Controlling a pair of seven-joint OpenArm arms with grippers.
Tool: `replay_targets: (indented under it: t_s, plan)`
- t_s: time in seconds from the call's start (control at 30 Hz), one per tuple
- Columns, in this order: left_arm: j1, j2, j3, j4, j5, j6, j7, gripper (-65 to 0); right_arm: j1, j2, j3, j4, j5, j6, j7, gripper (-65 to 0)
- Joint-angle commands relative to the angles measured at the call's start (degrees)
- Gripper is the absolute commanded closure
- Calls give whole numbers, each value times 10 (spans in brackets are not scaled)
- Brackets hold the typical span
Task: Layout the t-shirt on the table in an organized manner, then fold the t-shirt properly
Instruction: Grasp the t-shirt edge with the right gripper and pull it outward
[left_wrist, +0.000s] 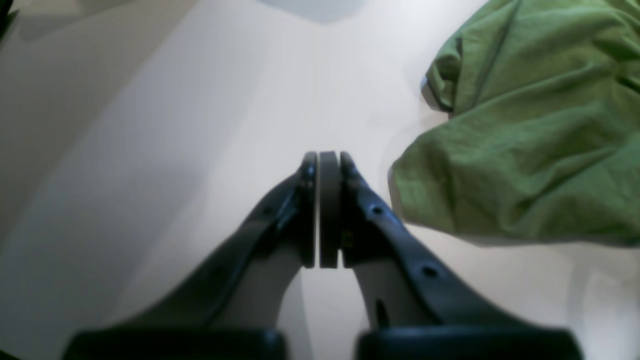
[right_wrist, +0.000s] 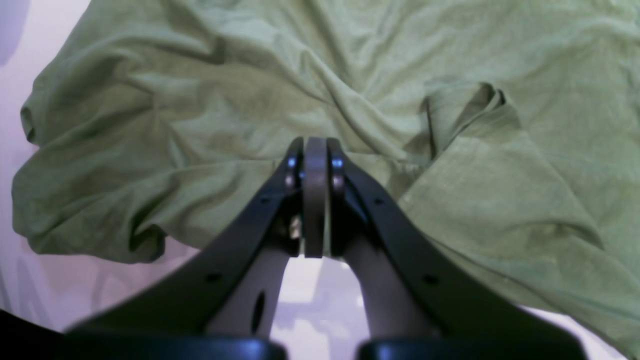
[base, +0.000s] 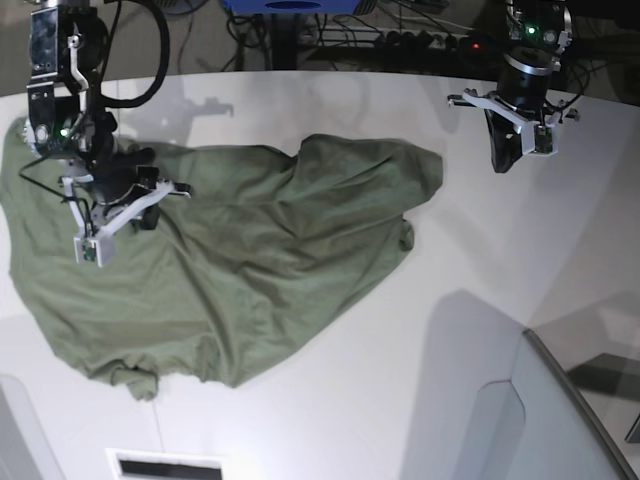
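The t-shirt (base: 230, 270) sprawls crumpled across the bench (base: 480, 300), the right claw (right_wrist: 315, 200) pinched closed above it with nothing visibly caught, the left claw (left_wrist: 328, 210) closed beside it — best reopen, grab an edge, pull flat.

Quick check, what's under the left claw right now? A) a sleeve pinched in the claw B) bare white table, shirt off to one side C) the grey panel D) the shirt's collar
B: in the left wrist view the shut left claw hangs over bare table, with the t-shirt lying beside it, untouched.
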Motion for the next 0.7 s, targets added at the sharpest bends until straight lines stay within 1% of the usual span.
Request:
replay_targets:
  t_s: [0.0,0.07,0.17,0.23,0.3,0.37,0.43,0.53,0.67]
  plan:
    - [1,-4,-1,14,-2,0,-13,0,-7,3,1,11,3,1,26,-2]
    - [1,-4,-1,16,-2,0,-13,0,-29,3,-1,13,-25,1,72,-2]
    - [-1,-4,-1,17,-2,0,-13,0,-56,-1,-2,13,-104,1,141,-2]
    - [-2,-5,5,19,-2,-1,-13,0,-69,-7,-2,13,-151,1,169,-2]
    - [-1,-20,11,25,-2,-1,-13,0,-77,-19,0,13,-181,1,178,0]
    - [-3,-31,31,25,-2,-1,-13,0,-85,-28,0,14,-198,1,180,0]
    - [-5,-43,47,25,-2,-1,-13,0,-87,-34,0,14,-198,1,180,0]
    - [-13,-62,73,28,-7,-1,-13,0,-87,-34,0,20,-197,1,178,0]
    - [-27,-62,107,24,-2,-1,-13,0,-85,-34,1,30,-195,1,177,0]
